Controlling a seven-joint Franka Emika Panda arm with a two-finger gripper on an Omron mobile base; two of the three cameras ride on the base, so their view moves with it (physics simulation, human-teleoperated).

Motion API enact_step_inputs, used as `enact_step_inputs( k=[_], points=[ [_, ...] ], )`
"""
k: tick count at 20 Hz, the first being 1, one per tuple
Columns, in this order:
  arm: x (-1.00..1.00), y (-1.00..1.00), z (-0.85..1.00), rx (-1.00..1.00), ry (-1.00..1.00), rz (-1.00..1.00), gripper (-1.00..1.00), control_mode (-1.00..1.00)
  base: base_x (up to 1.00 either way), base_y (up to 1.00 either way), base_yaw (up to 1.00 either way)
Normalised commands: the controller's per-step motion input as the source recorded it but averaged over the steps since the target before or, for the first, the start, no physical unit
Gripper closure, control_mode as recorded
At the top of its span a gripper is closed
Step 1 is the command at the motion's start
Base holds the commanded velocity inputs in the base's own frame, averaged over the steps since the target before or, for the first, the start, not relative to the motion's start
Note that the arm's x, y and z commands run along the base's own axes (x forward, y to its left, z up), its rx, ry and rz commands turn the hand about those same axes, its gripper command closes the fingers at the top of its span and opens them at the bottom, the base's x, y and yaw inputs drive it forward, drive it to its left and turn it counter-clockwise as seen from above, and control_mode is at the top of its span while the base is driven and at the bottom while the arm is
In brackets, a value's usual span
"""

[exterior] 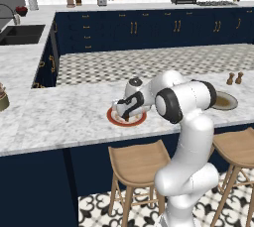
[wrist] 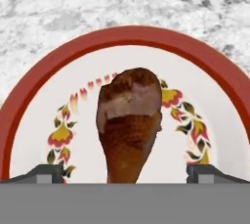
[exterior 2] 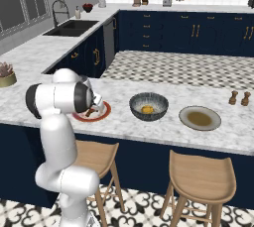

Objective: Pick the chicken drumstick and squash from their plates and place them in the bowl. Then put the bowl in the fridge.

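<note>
**Drumstick between my fingers, grasp not yet made**

The chicken drumstick (wrist: 129,125) lies on the red-rimmed plate (wrist: 29,100), fat end away from me and narrow end running down toward my hand. In the hand view my gripper (wrist: 125,175) straddles it: one fingertip (wrist: 46,171) sits off to one side, the other well across on the far side, and the meat lies in the gap between them. My jaws stand wide apart and hold nothing, and neither tip touches the drumstick as far as I can see.

From the left base view my gripper (exterior: 125,111) hangs low over that plate (exterior: 113,118) on the marble counter (exterior: 59,112). In the right base view the drumstick (exterior 2: 90,112) shows as a small brown bit on the plate (exterior 2: 101,113), partly behind my arm.

The squash (exterior 2: 147,109) is already in the bowl (exterior 2: 149,106), which stands just beside the red-rimmed plate, and the grey-beige plate (exterior 2: 200,117) beyond it is bare. So I judge the squash half done and the drumstick pick in hand.

Next I likely need to settle a little lower, close on the thick part of the leg, lift straight up, then carry it across to the bowl. The narrow end could slip, so I would grip higher.
</note>
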Motion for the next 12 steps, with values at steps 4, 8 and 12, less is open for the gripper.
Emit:
enact_step_inputs(
  k=[4, 8, 12],
  points=[
    [0.28, 0.02, -0.3, 0.0, 0.06, 0.0, -1.0, -1.0, 0.0, 0.0, 0.0],
    [0.13, 0.0, -0.38, 0.0, 0.06, 0.0, -1.0, -1.0, 0.0, 0.0, 0.0],
    [0.04, 0.0, -0.18, 0.0, 0.0, 0.0, 1.0, -1.0, 0.0, 0.0, 0.0]
  ],
)
